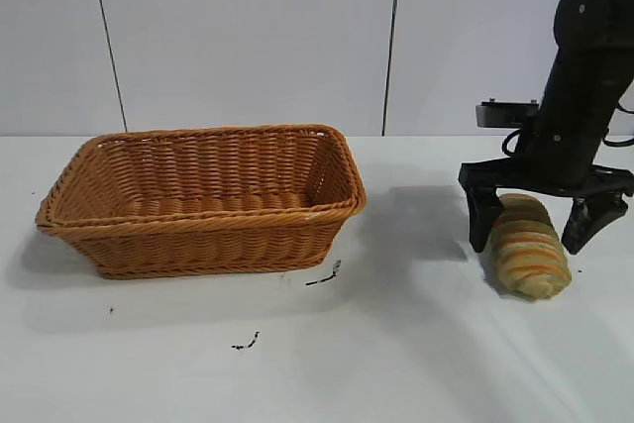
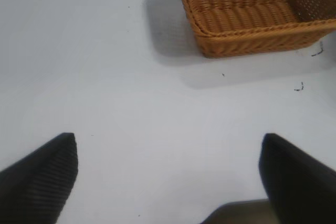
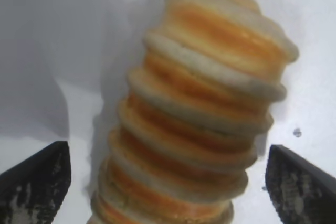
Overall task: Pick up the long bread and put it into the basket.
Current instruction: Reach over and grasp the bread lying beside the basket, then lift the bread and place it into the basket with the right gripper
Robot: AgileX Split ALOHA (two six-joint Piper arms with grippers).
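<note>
Right of basket, long bread on table; right hand wide, straddling loaf; left hand wide.

The white table carries the basket and, well apart, the long bread.

From outside the rig, the left arm cannot be seen at all, and the right arm runs off the top and right edges. The right tool straddles the long bread, covering the loaf's far end. The wrist camera above it loses the near end of the bread at the picture's edge. The basket is clipped at the edges of the left wrist view. Small dark specks on the counter are too small to tell.
</note>
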